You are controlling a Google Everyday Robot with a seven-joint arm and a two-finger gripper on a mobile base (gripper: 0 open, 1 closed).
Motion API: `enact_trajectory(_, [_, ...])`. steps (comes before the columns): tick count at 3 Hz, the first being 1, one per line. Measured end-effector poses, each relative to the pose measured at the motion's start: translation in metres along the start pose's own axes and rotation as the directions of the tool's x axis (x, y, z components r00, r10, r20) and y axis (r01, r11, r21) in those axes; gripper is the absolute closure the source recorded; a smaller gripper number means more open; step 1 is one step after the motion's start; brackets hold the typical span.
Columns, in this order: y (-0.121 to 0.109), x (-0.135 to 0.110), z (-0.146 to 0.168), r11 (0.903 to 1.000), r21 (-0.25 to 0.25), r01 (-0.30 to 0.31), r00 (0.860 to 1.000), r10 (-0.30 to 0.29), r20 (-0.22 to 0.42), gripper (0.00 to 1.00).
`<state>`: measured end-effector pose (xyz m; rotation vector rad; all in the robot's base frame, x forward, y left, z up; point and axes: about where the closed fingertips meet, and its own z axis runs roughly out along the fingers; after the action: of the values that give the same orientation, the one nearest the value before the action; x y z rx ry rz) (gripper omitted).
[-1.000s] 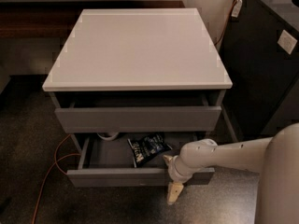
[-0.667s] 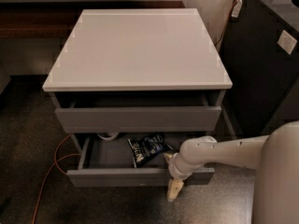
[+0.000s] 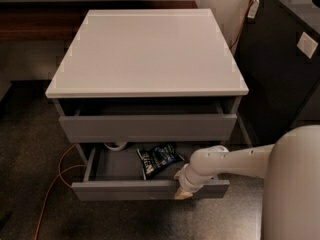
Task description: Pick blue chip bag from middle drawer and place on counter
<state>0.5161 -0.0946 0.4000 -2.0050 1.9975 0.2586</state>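
The blue chip bag lies crumpled in the pulled-out middle drawer, at about its middle. My gripper hangs at the end of the white arm over the drawer's front edge, right of the bag and a little nearer the camera, not touching it. It holds nothing that I can see. The counter is the pale slab on top of the cabinet, bare.
The grey drawer above is pulled out slightly and overhangs the back of the open one. A round white object sits at the open drawer's back left. An orange cable runs on the floor at left. A black cabinet stands right.
My gripper has closed about halfway at the drawer's front panel. The bag and drawers have not moved.
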Motion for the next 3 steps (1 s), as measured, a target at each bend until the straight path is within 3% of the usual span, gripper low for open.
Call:
enact_trajectory(1, [0.0077,-0.0053,0.0053,0.9999,-0.003,0.012,1.000,-0.012,-0.004,0.79])
enact_trajectory(2, [0.0074,-0.0063,0.0024,0.9999,-0.003,0.012,1.000,-0.012,-0.004,1.00])
enact_trajectory(3, [0.0074,-0.0067,0.0013,0.9999,-0.003,0.012,1.000,-0.012,-0.004,1.00])
